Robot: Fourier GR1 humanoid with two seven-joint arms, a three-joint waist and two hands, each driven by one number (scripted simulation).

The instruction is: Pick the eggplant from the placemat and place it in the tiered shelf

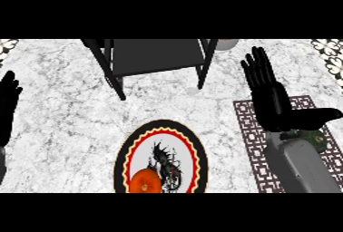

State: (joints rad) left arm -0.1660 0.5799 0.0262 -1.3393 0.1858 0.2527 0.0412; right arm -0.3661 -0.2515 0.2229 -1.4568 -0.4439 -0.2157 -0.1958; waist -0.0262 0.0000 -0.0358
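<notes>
My right hand [275, 102] hangs open over the patterned placemat [249, 136] at the right, fingers straight and pointing away, thumb out to the right. Just below its palm, beside the grey forearm, only a small dark green and purple piece of the eggplant [311, 138] shows; the rest is hidden by hand and arm. The black tiered shelf [157, 56] stands at the back centre, its dark tray bare, left of the right hand's fingertips. At the left edge my left hand [8, 102] rests open with its fingers up.
A round plate [161, 158] with a red, yellow and black rim lies at the front centre, an orange fruit [146, 182] on its near part. A small pale object [226, 44] sits behind the shelf's right leg. Marble counter lies between shelf and plate.
</notes>
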